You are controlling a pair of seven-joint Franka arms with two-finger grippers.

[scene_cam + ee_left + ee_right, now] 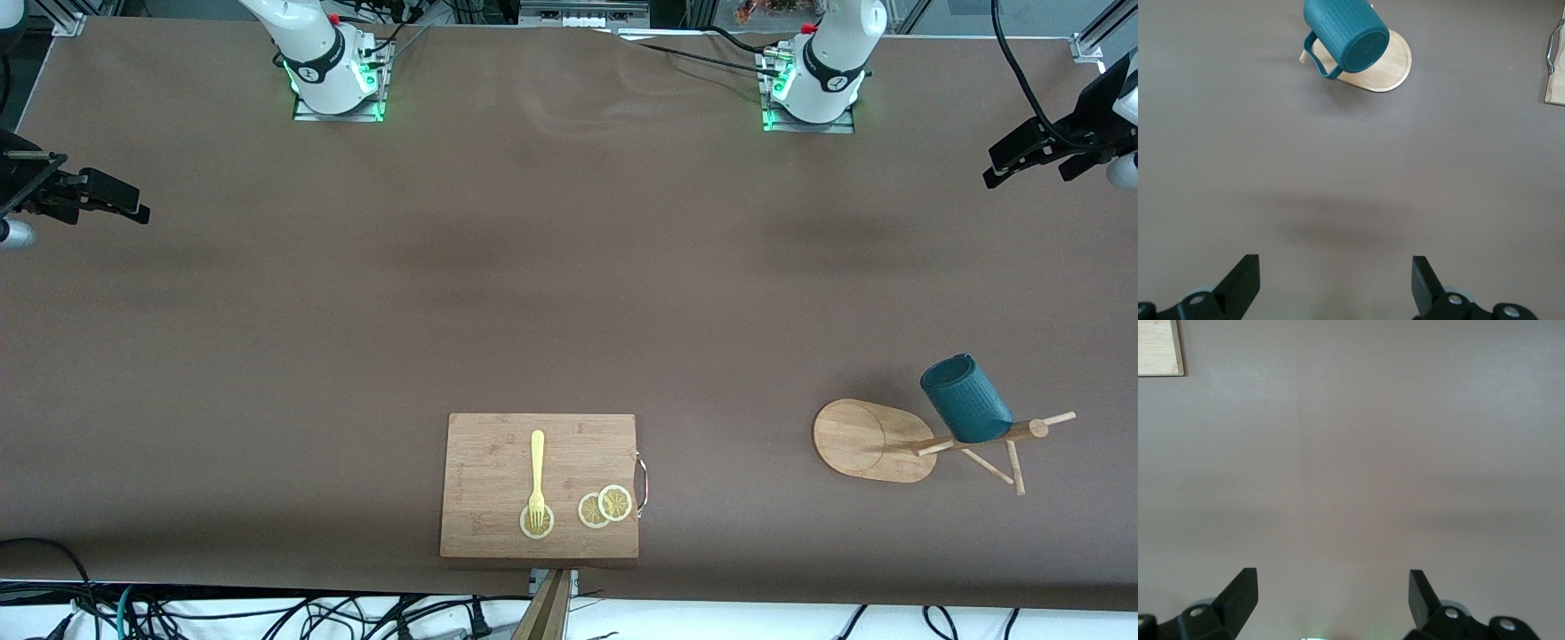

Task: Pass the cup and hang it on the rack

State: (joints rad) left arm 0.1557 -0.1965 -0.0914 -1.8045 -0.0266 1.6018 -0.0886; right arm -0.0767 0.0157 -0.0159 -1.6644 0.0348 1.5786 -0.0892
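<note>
Cup (966,400) hangs on the rack (876,440), lower right of the front frame, toward the left arm's end of the table. Cup is tilted, mouth down and away from the post's tip, slung on a peg; in the left wrist view, top centre, its base faces the camera and the handle sticks out sideways. Rack's oval base sits flat on the table (569,293), pegs poking out past the cup. Left gripper (1022,156) is at the upper right edge of the front frame, jaws wide apart, holding nothing, over bare table; arm moves slowly. Right gripper (111,200) is at the upper left edge, jaws wide apart too, nothing in them. Board (498,462) lies bottom centre with a fork (537,476) and lemon slices (605,507) on it.
</note>
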